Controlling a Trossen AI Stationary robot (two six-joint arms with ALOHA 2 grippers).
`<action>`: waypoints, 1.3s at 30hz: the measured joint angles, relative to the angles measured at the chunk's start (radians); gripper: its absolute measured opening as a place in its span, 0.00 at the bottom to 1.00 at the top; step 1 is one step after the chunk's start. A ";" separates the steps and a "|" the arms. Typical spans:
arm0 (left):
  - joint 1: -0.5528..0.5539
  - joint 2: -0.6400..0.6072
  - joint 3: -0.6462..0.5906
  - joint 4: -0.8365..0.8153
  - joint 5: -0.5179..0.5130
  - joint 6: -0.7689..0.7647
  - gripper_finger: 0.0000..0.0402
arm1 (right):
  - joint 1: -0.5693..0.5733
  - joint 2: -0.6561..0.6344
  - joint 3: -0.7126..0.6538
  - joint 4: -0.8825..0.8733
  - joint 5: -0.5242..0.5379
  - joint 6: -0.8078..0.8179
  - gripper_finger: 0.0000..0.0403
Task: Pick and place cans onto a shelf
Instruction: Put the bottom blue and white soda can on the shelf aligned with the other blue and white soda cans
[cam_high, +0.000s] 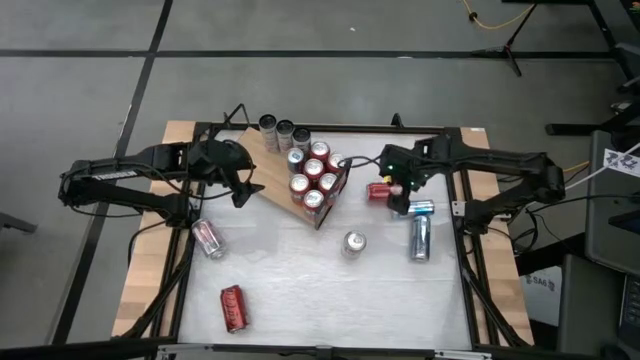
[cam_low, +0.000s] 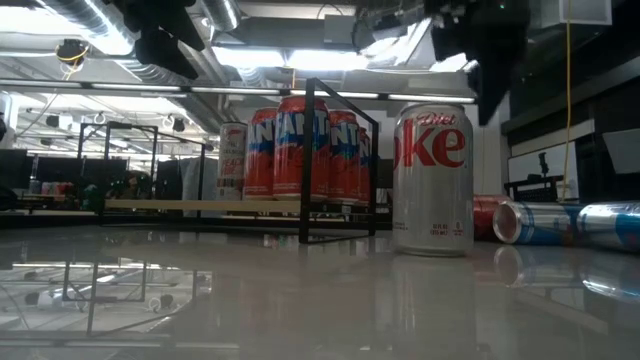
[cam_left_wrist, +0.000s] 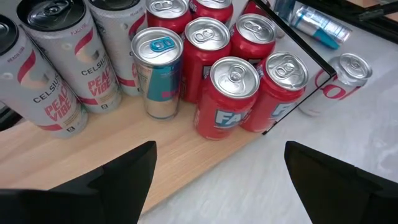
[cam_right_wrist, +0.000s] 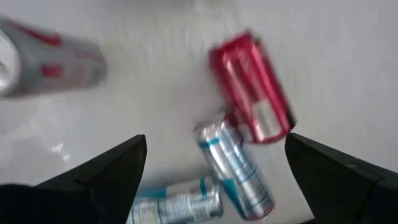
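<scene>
- The shelf is held up above the white bench, toward its far side, with a thin black frame at the end nearer the middle.
- A cluster of red cans stands upright on the shelf inside the frame; in the left wrist view they are packed close, touching one another.
- Three tall silver cans stand in a row at the far end of the shelf, and a blue-and-silver can stands between them and the red ones.
- The left end effector hovers over the bare end of the shelf, its fingers spread wide and holding nothing.
- The right end effector hangs above the bench beside the frame, also spread and empty.
- Just below it a red can lies on its side, with two blue-and-silver cans lying close by.
- A silver cola can stands upright on the bench, apart from the shelf.
- On the left part of the bench another silver can and a red can lie on their sides, well apart.
</scene>
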 joint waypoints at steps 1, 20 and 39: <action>0.000 0.000 0.000 0.000 0.000 0.000 0.86 | 0.000 0.000 -0.021 0.001 -0.003 0.000 0.92; 0.000 0.000 0.000 -0.002 0.000 0.000 0.86 | 0.159 -0.001 -0.232 -0.125 -0.154 0.676 0.92; 0.000 0.000 0.000 -0.002 0.000 0.000 0.86 | 0.509 -0.001 -0.375 0.092 -0.120 1.205 0.92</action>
